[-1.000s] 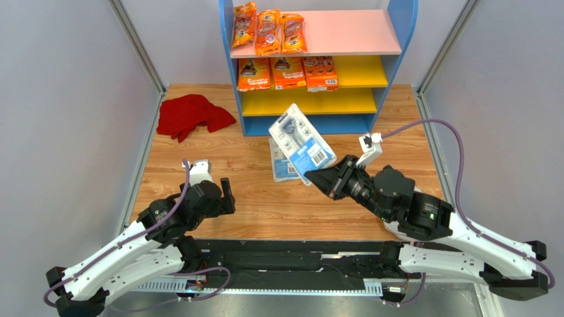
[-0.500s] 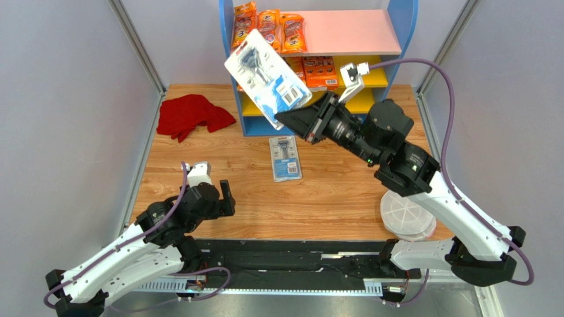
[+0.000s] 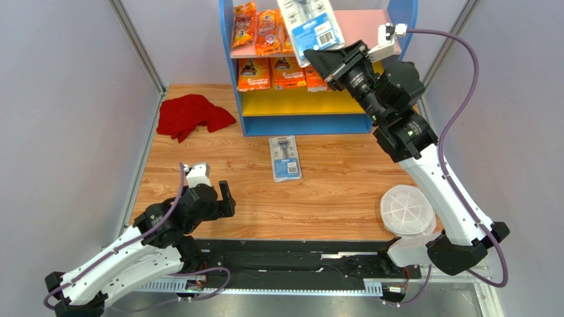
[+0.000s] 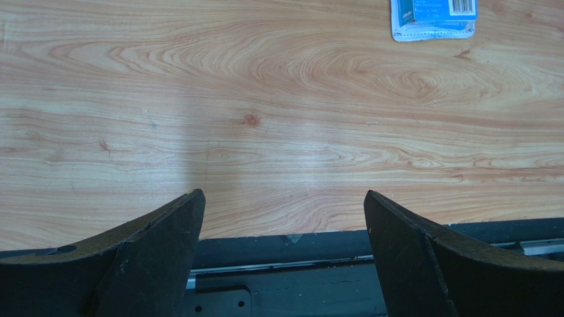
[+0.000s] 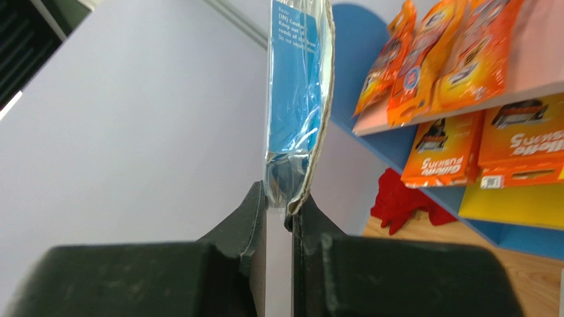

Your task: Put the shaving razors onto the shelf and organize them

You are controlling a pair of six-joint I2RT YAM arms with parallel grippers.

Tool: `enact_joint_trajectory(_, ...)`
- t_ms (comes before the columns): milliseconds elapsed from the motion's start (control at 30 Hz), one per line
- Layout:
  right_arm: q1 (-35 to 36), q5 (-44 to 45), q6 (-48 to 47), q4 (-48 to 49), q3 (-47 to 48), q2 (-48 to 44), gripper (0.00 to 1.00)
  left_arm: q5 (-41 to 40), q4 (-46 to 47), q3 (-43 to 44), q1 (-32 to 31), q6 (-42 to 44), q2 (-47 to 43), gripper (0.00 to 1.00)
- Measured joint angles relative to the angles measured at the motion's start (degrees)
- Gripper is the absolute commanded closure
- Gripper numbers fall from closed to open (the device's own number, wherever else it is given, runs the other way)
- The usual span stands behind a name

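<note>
Now the right pincer (image 5: 286,206) nips narrow on the bottom card edge of 1 grey-blue blister card (image 3: 310,23), likely light, stiffish and slick on its bubble, raised since earlier from mid-shelf level to over the pink top board (image 3: 367,33) ahead of it; the left pincer (image 4: 281,198) gapes wide.

Three orange bags (image 3: 268,32), three orange boxes (image 3: 288,71), two blister cards (image 3: 286,158), one cloth (image 3: 192,115).

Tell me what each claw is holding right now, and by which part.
The right claw pinches a blister razor card by its barcode end. The left claw is open, holding nothing.
</note>
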Motion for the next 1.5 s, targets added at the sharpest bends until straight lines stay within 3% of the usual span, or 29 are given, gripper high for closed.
enact_joint_trajectory(233, -9.77, 1.20, 5.25, 3.67, 1.44, 2.16, 1.00, 0.02, 0.33, -0.39, 0.00, 0.00, -0.02, 0.01)
enact_joint_trajectory(467, -16.72, -1.68, 9.73, 4.48, 5.55, 10.36, 1.00, 0.04, 0.35, -0.39, 0.00, 0.00, -0.07, 0.01)
enact_joint_trajectory(1100, -21.66, -8.00, 15.32, 2.16, 13.44, 26.88, 1.00, 0.26, 0.76, -0.98, 0.00, 0.02, -0.04, 0.01)
enact_joint_trajectory(1233, -21.66, -8.35, 15.85, 0.87, 13.16, 27.21, 0.94, 0.26, 0.79, -1.01, 0.00, 0.04, -0.04, 0.01)
enact_joint_trajectory(1500, -21.66, -9.55, 16.11, 0.46, 11.91, 26.73, 0.70, 0.44, 0.81, -1.01, 0.00, 0.04, -0.04, 0.01)
